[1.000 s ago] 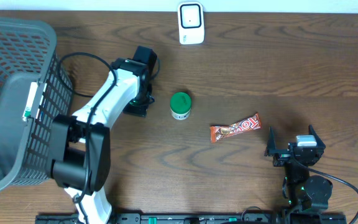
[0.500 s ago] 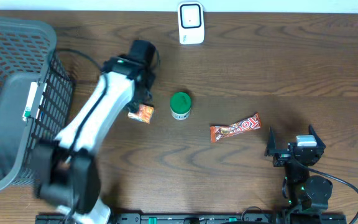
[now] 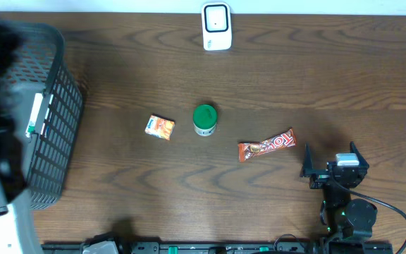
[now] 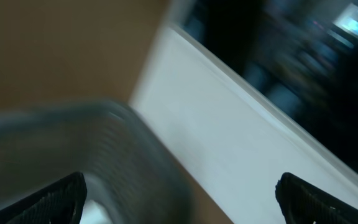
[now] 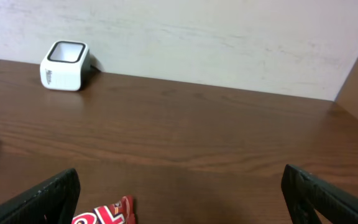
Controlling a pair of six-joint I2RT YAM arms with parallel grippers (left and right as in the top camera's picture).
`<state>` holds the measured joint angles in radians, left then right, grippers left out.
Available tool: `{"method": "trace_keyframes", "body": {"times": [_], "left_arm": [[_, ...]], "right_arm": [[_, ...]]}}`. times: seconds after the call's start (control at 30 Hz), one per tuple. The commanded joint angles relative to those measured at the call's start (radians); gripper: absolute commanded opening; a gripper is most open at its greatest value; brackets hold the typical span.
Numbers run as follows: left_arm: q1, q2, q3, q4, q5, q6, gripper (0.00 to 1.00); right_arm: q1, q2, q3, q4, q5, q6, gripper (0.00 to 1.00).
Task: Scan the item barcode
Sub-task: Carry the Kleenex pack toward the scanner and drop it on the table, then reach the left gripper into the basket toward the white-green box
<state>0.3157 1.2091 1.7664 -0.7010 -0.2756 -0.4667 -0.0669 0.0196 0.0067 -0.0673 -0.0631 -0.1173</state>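
Packet first: the small orange packet [image 3: 160, 127] lies flat on the table [image 3: 273, 77] near its centre, and neither arm touches it. Just at its three o'clock stands a green-lidded tub [image 3: 204, 120], close to the packet but apart from it. Further toward four o'clock lies a red and orange candy bar [image 3: 267, 144], angled with one end up toward two o'clock. The white barcode scanner [image 3: 216, 27] sits at the table's twelve o'clock edge, well apart from the packet. A grey plastic basket [image 3: 55, 120] fills the nine o'clock side.

The left gripper [image 4: 179, 199] is released. Its wrist view is heavily blurred, but the two fingertips stand wide at the bottom corners, grasping nothing. Beyond them only a smeared grey rim and a white surface show. From overhead that arm is just a blur at the nine o'clock edge.

The right gripper [image 5: 179, 199] sits near the five o'clock corner, likewise spread wide and grasping nothing. It faces the scanner across the wood, with the candy bar's end just ahead of it.
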Motion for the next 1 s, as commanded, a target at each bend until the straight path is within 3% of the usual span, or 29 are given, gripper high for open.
{"method": "trace_keyframes", "body": {"times": [0.0,0.13,0.27,0.37,0.4,0.47,0.67,0.8,0.97], "left_arm": [[0.208,0.064,-0.009,0.005,0.213,0.153,0.98],[0.392,0.164,-0.009,0.024,0.319,0.186,0.98],[0.468,0.264,-0.011,-0.056,0.370,0.194,0.98],[0.473,0.345,-0.016,-0.079,0.484,0.430,0.98],[0.465,0.393,-0.016,-0.112,0.581,0.609,0.98],[0.456,0.436,-0.016,-0.134,0.628,0.686,0.98],[0.412,0.532,-0.022,-0.148,0.622,0.776,0.98],[0.380,0.574,-0.055,-0.150,0.534,0.841,0.98],[0.351,0.655,-0.078,-0.127,0.510,0.851,0.98]], "right_arm": [[0.009,-0.001,-0.001,-0.003,0.002,-0.011,0.99],[0.009,-0.001,-0.001,-0.003,0.002,-0.011,0.99],[0.009,-0.001,-0.001,-0.003,0.002,-0.011,0.99],[0.009,-0.001,-0.001,-0.003,0.002,-0.011,0.99],[0.009,-0.001,-0.001,-0.003,0.002,-0.011,0.99],[0.009,-0.001,-0.001,-0.003,0.002,-0.011,0.99],[0.009,-0.001,-0.001,-0.003,0.002,-0.011,0.99],[0.009,-0.001,-0.001,-0.003,0.002,-0.011,0.99],[0.009,-0.001,-0.001,-0.003,0.002,-0.011,0.99]]}}
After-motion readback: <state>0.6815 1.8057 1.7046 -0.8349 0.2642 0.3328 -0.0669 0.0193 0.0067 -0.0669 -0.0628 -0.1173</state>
